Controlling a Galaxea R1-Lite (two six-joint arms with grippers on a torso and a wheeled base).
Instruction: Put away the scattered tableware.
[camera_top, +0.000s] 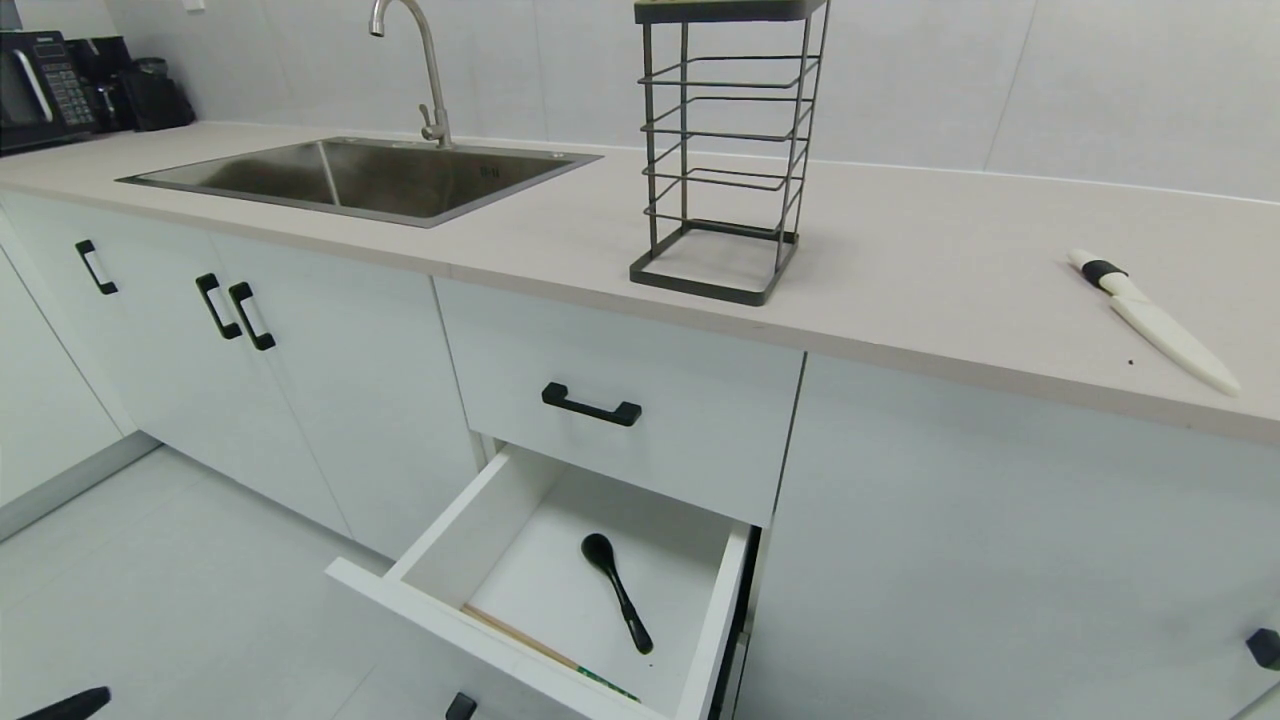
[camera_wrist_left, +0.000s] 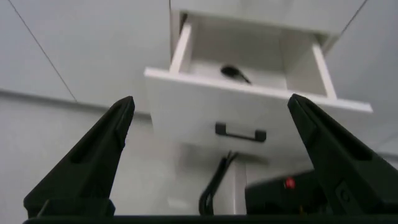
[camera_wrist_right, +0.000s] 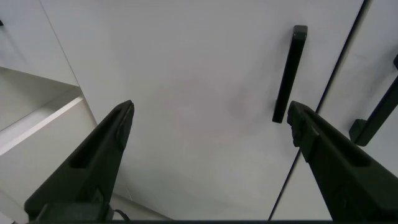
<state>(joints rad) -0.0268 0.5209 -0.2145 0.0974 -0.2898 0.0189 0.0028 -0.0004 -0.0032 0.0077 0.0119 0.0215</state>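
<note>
Lying flat on the pale matte countertop (camera_top: 950, 250), near its right end, is a white knife with a black collar (camera_top: 1150, 320). Its tip points toward the counter's front edge, and it is well apart from the tall dark wire rack (camera_top: 725, 150) standing mid-counter. Left of the rack, a stainless-steel sink (camera_top: 370, 180) with a curved metal faucet (camera_top: 420, 70) is set into the same surface. Below the rack, the lower white drawer (camera_top: 470, 530) is pulled open beneath a closed drawer with a black bar handle (camera_top: 590, 405). On the open drawer's floor rests a black plastic spoon (camera_top: 617, 590), bowl toward the back. A thin wooden stick (camera_top: 540, 645) lies along the drawer's front wall. The left gripper (camera_wrist_left: 211, 102), fingers spread wide and holding nothing, faces the open drawer's front panel. The right gripper (camera_wrist_right: 210, 107), likewise spread and empty, faces a white cabinet door (camera_wrist_right: 186, 155) bearing a black bar pull (camera_wrist_right: 289, 74).
</note>
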